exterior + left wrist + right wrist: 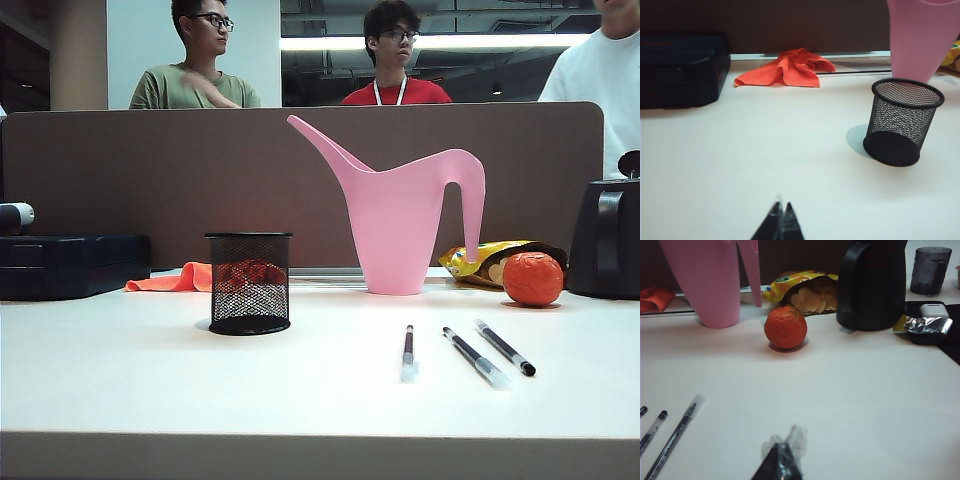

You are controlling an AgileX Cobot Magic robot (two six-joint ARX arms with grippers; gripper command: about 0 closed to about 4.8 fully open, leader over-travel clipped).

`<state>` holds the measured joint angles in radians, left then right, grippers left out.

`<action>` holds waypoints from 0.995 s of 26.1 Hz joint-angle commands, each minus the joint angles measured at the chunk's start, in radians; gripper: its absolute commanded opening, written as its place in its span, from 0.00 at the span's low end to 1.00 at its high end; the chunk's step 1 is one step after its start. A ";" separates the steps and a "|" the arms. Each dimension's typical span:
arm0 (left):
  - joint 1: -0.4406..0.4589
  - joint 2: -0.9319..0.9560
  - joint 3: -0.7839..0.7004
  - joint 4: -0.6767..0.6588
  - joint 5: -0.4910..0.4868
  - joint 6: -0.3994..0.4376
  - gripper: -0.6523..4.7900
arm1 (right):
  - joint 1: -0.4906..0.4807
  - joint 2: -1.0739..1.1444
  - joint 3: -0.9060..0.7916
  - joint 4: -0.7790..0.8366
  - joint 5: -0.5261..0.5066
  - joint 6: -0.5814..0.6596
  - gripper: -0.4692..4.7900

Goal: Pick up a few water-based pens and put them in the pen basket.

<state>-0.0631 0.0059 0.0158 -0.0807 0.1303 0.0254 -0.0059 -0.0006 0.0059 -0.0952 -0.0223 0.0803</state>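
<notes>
White tabletop (130, 370) before a brown partition, three people behind it.
Three thin dark-barrelled pens (408, 352) lie loose right of the black wire-mesh pen cup (249, 283), well apart from it. Left gripper (781, 220) and right gripper (782, 460) both hover low, jaws pressed together, holding nothing; clear tape clings to the right's tips.

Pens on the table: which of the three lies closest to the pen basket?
The leftmost pen in the exterior view, pointing almost straight at the camera; the other two pens lie angled, farther right of the pen basket.
</notes>
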 commanded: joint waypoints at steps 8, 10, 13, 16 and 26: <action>0.001 0.000 0.004 0.014 0.004 0.000 0.11 | 0.001 -0.001 0.003 0.014 0.001 -0.003 0.08; 0.001 0.000 0.004 0.014 0.004 0.000 0.11 | 0.001 -0.001 0.003 0.014 0.001 -0.003 0.08; 0.001 0.000 0.004 0.014 0.004 0.001 0.11 | 0.001 -0.001 0.003 0.014 0.001 -0.003 0.08; 0.001 0.000 0.004 0.014 0.004 0.001 0.11 | 0.001 -0.001 0.003 0.015 0.001 -0.003 0.08; 0.001 0.000 0.004 0.014 0.004 0.000 0.11 | 0.001 -0.001 0.003 0.030 -0.006 -0.002 0.08</action>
<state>-0.0631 0.0059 0.0158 -0.0788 0.1307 0.0254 -0.0055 -0.0006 0.0059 -0.0849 -0.0261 0.0803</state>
